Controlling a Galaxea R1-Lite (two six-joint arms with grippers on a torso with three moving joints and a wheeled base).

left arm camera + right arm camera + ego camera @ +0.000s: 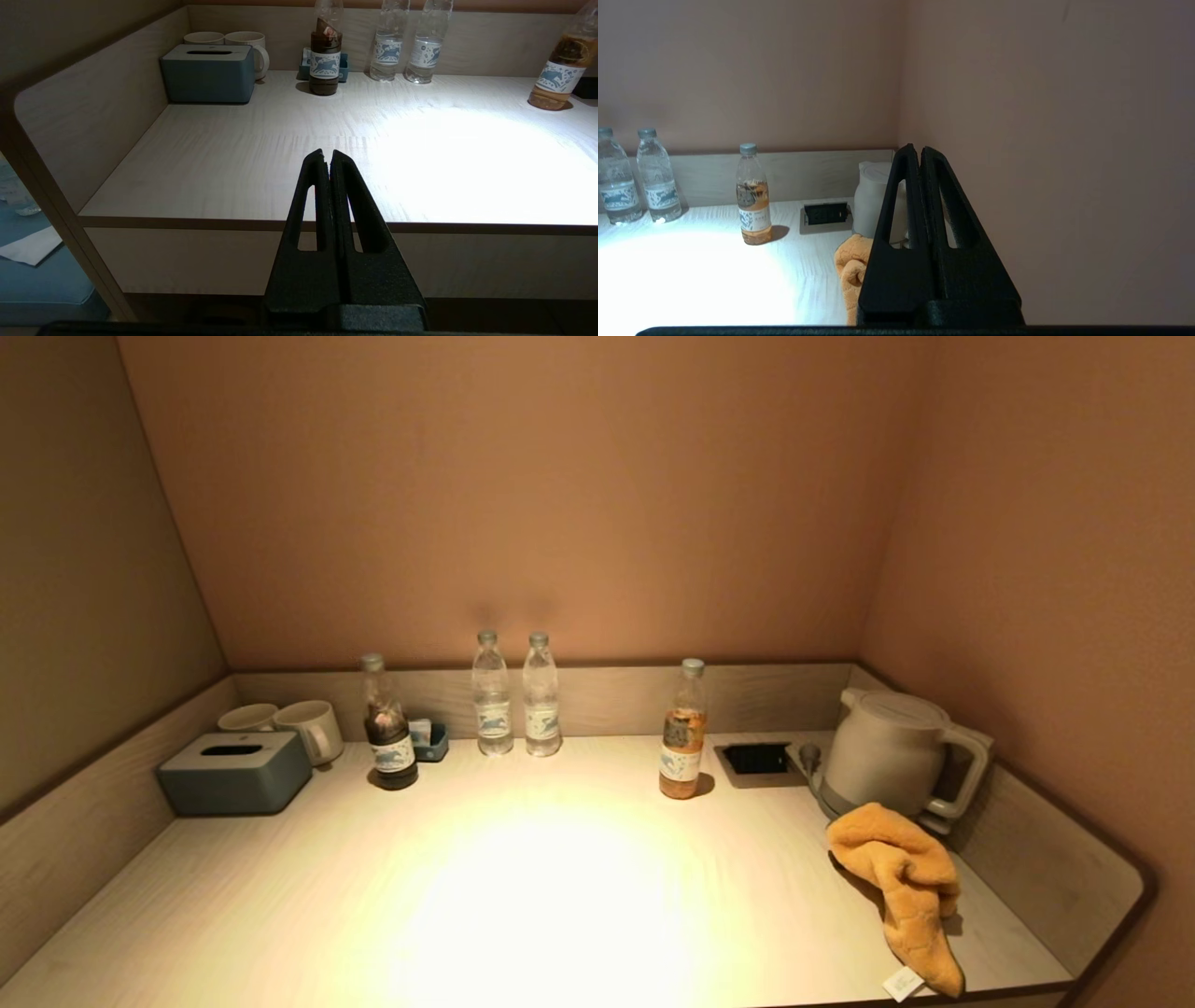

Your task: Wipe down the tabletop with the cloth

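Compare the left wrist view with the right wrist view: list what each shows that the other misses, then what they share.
Only the left wrist view shows the tissue box, two mugs, the dark bottle, and the shut left gripper before the tabletop's front edge.

Only the right wrist view shows the orange cloth, the kettle, and the shut right gripper.

Both show the two water bottles, the orange drink bottle, and at least part of the socket panel.
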